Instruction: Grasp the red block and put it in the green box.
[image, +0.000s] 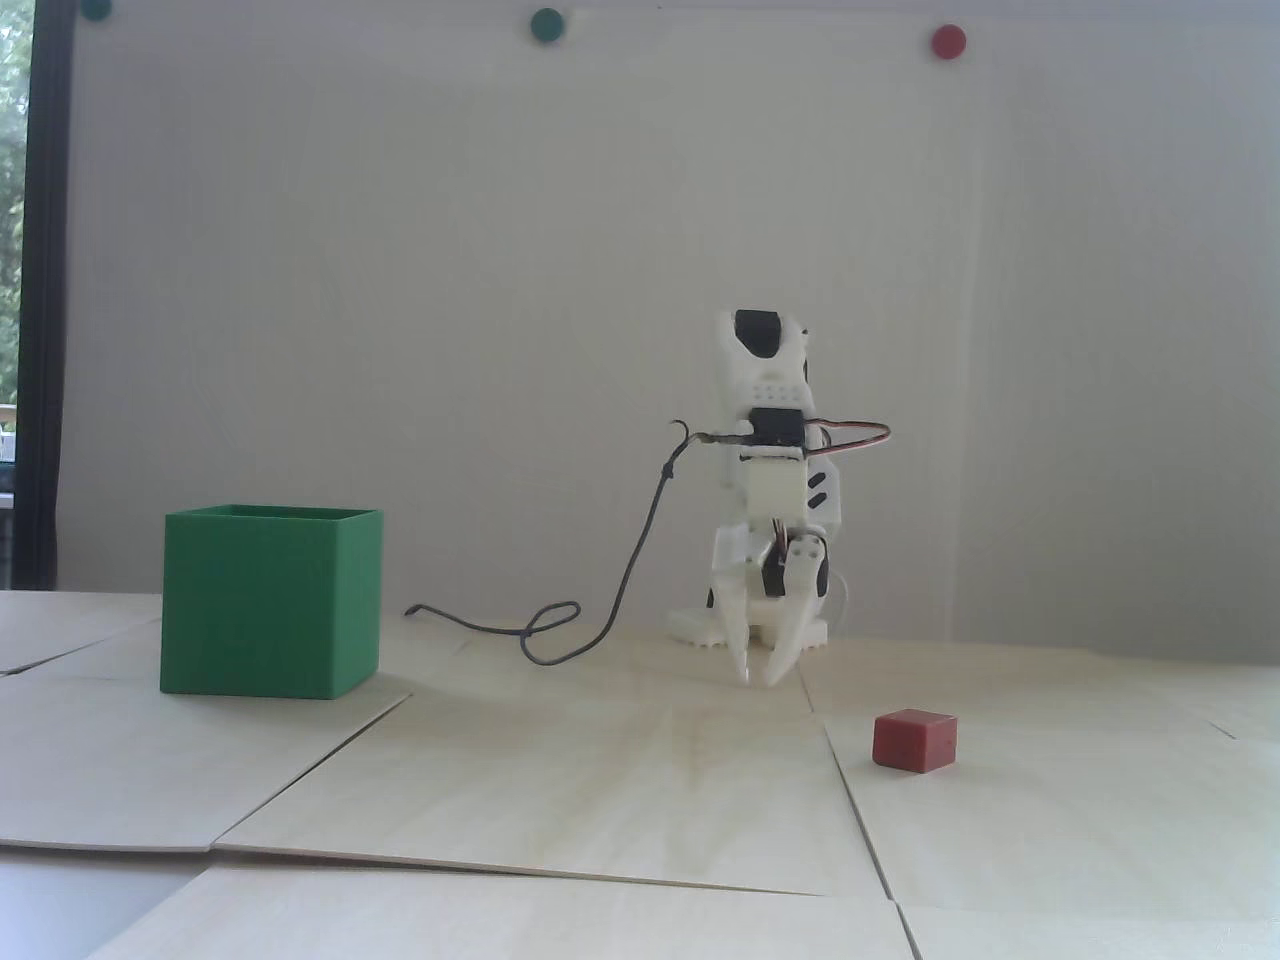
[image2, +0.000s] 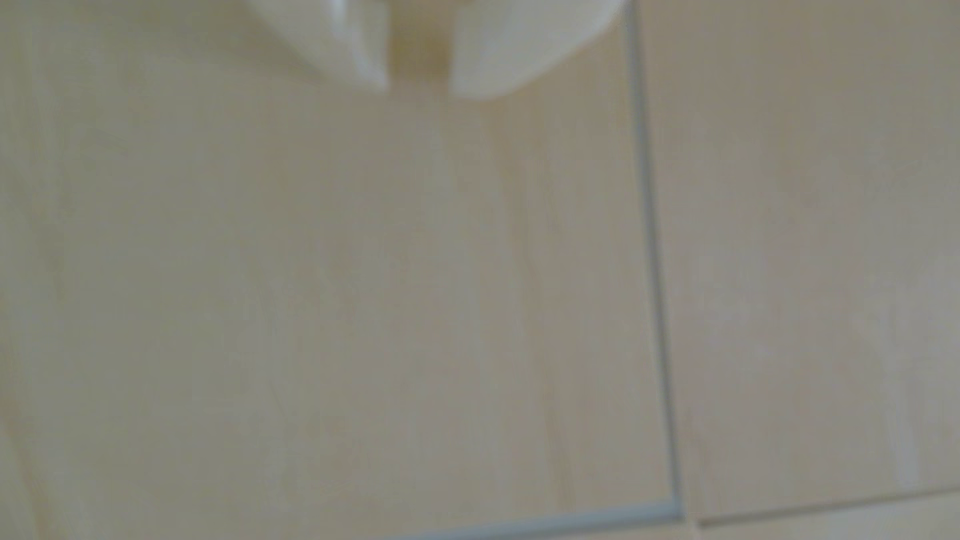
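Note:
In the fixed view the small red block (image: 914, 741) lies on the pale wooden table at the right, in front of the arm. The green box (image: 265, 615) stands upright at the left, open at the top. My white gripper (image: 758, 680) points down at a slant just above the table, behind and left of the block and well right of the box. Its tips nearly meet, with only a narrow slit between them and nothing in it. The blurred wrist view shows the gripper (image2: 420, 91) at the top edge over bare wood; neither block nor box appears there.
A dark cable (image: 600, 620) loops on the table between the box and the arm's base (image: 700, 625). Seams between wooden panels (image2: 654, 291) cross the surface. Round green (image: 546, 24) and red (image: 947, 41) magnets hang on the white wall behind.

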